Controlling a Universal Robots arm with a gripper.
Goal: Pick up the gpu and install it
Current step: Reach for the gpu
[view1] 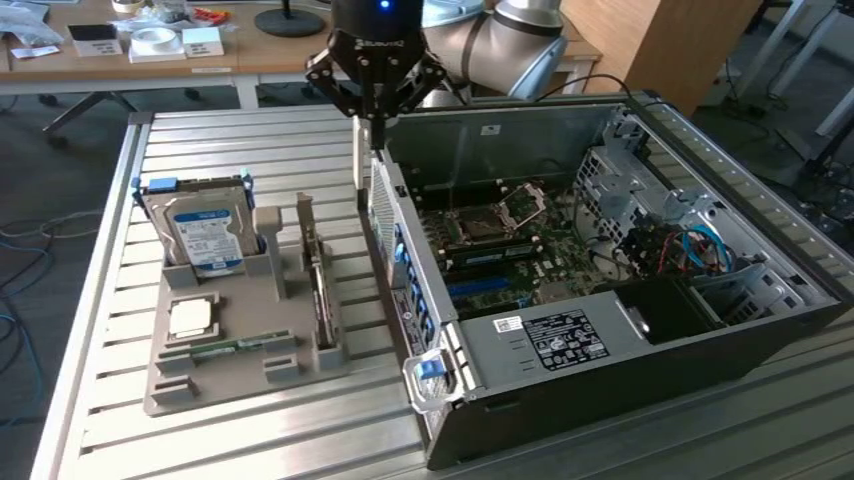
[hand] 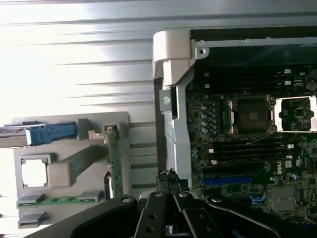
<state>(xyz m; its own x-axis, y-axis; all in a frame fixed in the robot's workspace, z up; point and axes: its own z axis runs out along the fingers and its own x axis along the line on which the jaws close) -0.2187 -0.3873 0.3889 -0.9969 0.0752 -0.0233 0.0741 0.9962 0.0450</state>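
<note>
Hovering just above the rear wall of the open computer case [view1: 601, 385], the arm's fingers [view1: 375, 132] are pressed together with nothing between them. The gpu [view1: 318, 278] stands on edge in a gray holder [view1: 227, 388] on the slatted tabletop [view1: 240, 150], lower than the fingers, apart from them and to the exterior view's left. A hard drive [view1: 203, 235] stands in the same holder, farther from the fingers than the gpu.

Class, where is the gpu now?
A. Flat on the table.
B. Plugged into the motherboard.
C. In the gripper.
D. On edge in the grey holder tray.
D: the gpu stands on edge in the grey holder tray, beside the hard drive, apart from the shut gripper.
</note>
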